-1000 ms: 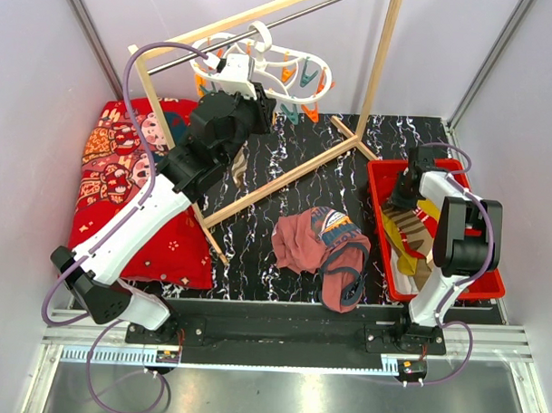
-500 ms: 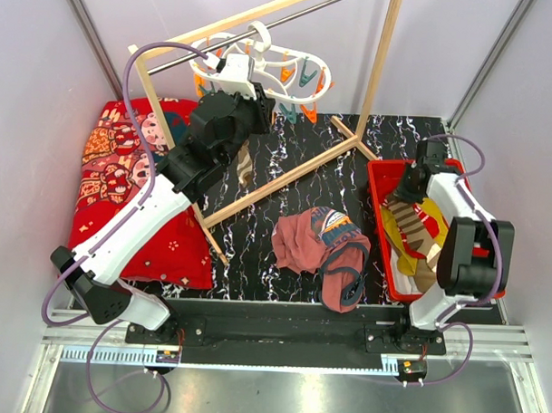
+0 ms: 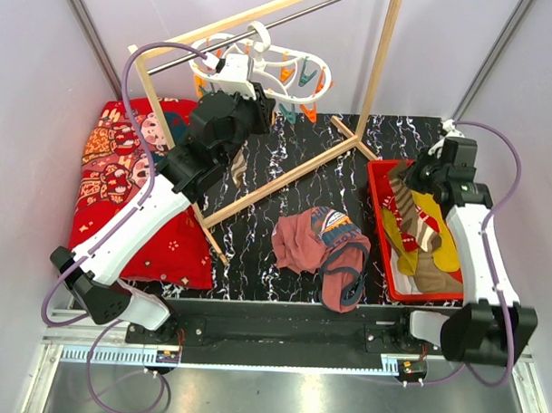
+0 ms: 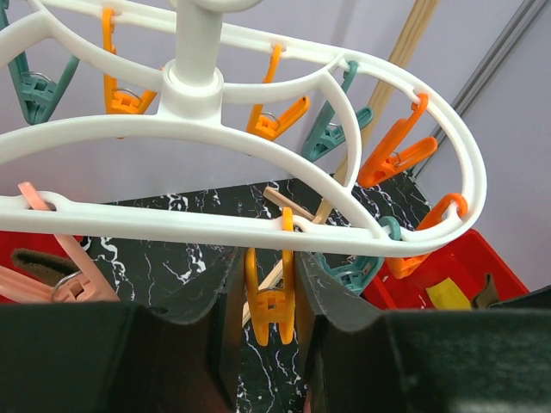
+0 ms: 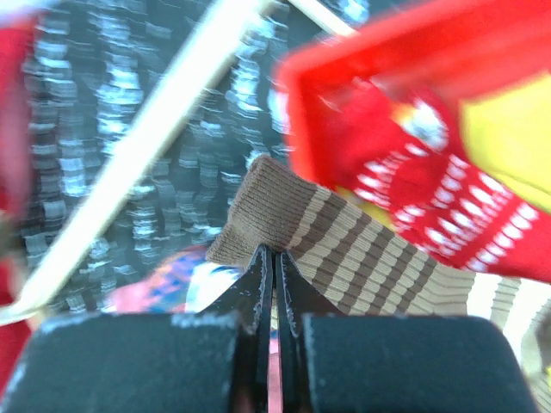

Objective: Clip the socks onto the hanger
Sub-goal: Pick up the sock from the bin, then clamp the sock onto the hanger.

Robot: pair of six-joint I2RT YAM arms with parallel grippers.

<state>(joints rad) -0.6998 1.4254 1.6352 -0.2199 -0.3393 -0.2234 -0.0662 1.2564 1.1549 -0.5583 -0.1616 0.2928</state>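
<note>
One ribbed, brown-striped tan sock [image 5: 344, 237].

light: bright, even, soft shadows | overhead, left wrist: sharp | right wrist: motion-blurred, tabletop [image 5: 86, 86] smeared, sock [image 5: 362, 249] clearer

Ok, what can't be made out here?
Top external: the left arm covers the left gripper and the orange peg it clamps.
Left wrist: the hanger has its hook cut off by the top edge.
Right wrist: motion blur smears the red tray; the right gripper hides how much of the striped sock it pinches.
</note>
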